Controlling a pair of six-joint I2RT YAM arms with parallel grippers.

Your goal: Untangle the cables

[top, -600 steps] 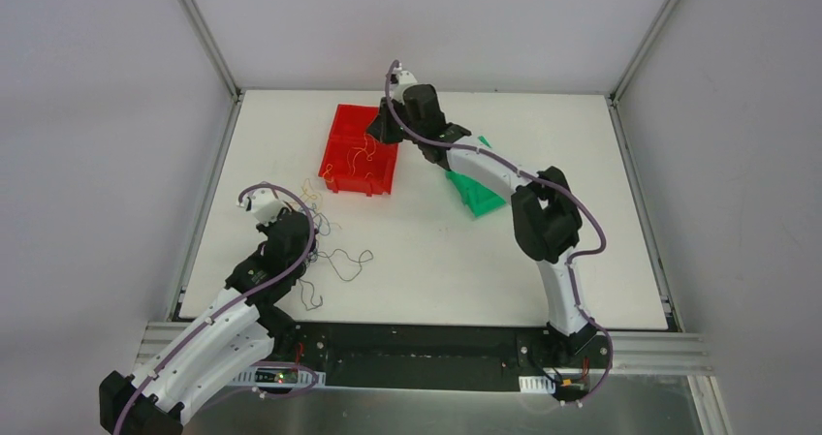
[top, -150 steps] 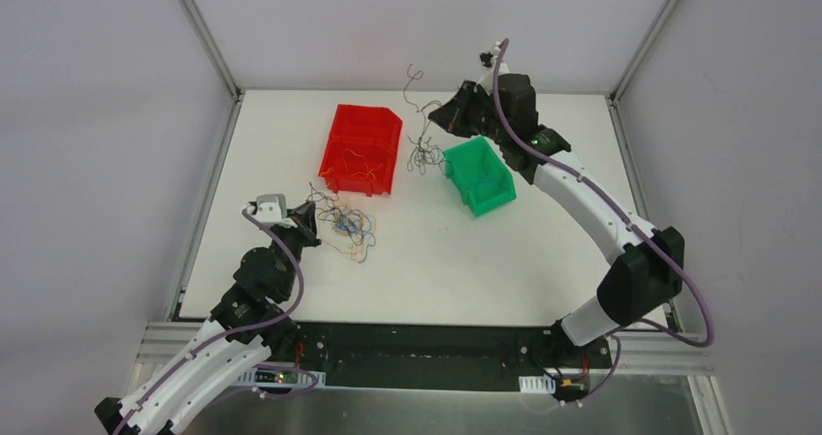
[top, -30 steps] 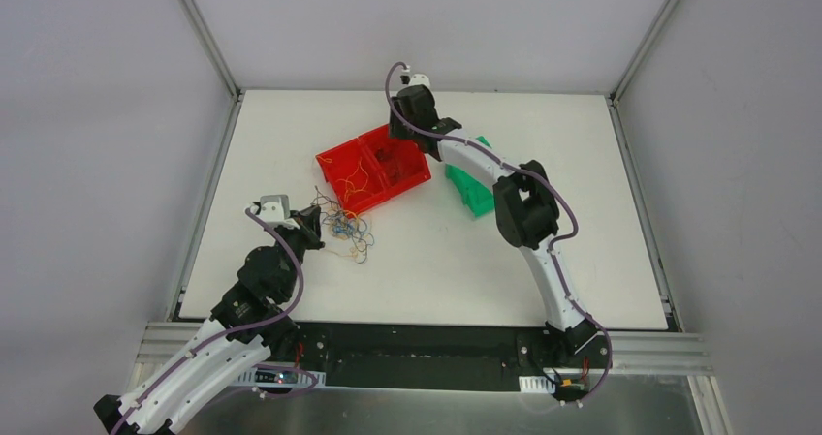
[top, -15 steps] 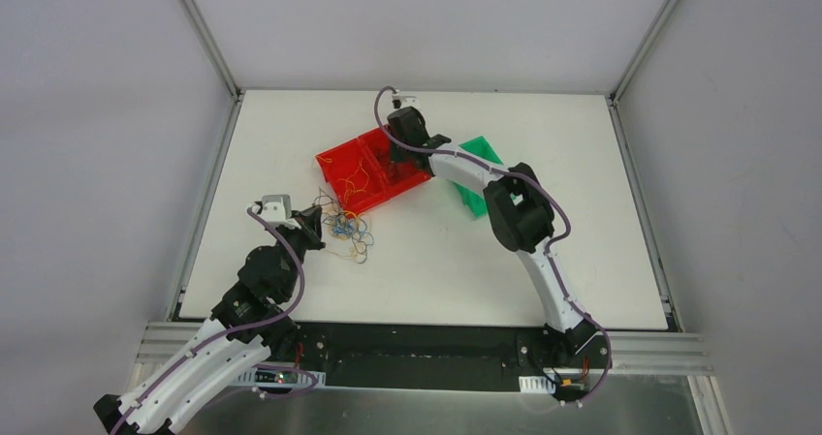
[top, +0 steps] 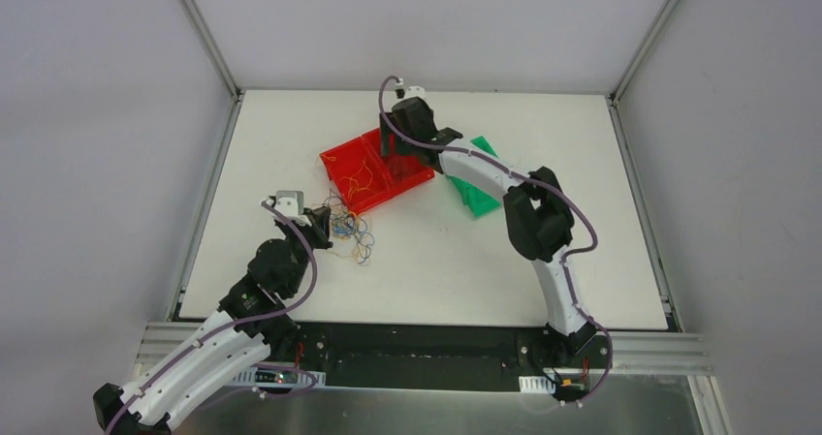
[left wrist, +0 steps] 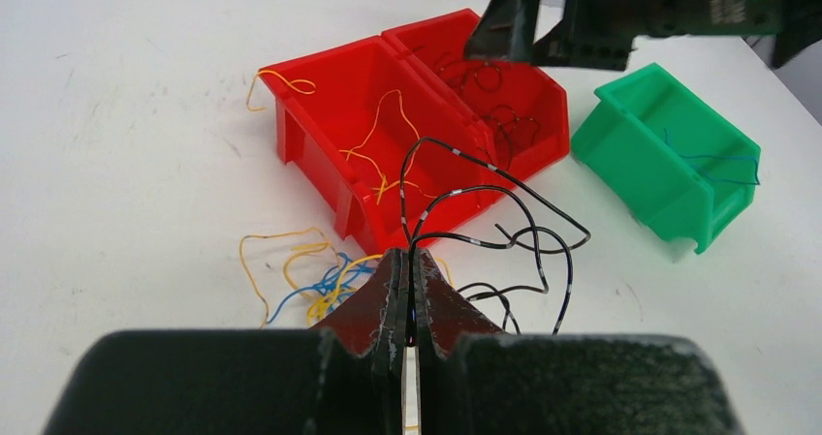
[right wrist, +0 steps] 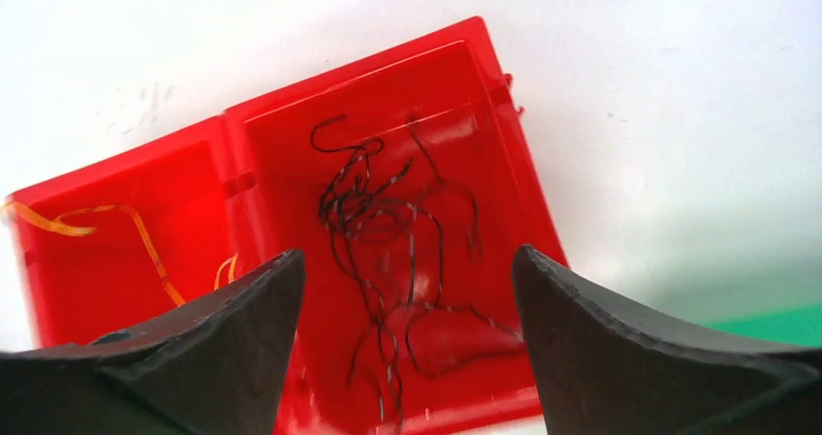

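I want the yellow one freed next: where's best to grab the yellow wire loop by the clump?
The yellow wire loop: pinch its outermost arc, which lies on the bare table, clear of the blue wires. Come straight down, jaws straddling the strand.

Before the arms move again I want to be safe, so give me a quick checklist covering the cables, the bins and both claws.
1. Left claw shut on a dark cable: ok.
2. Right claw open and empty above the red bin: ok.
3. Loose dark cables lie inside their own red compartment, apart from the yellow ones: ok.
4. Held cable free of the yellow and blue clump: cannot tell.
5. Green bin holds a blue cable: ok.
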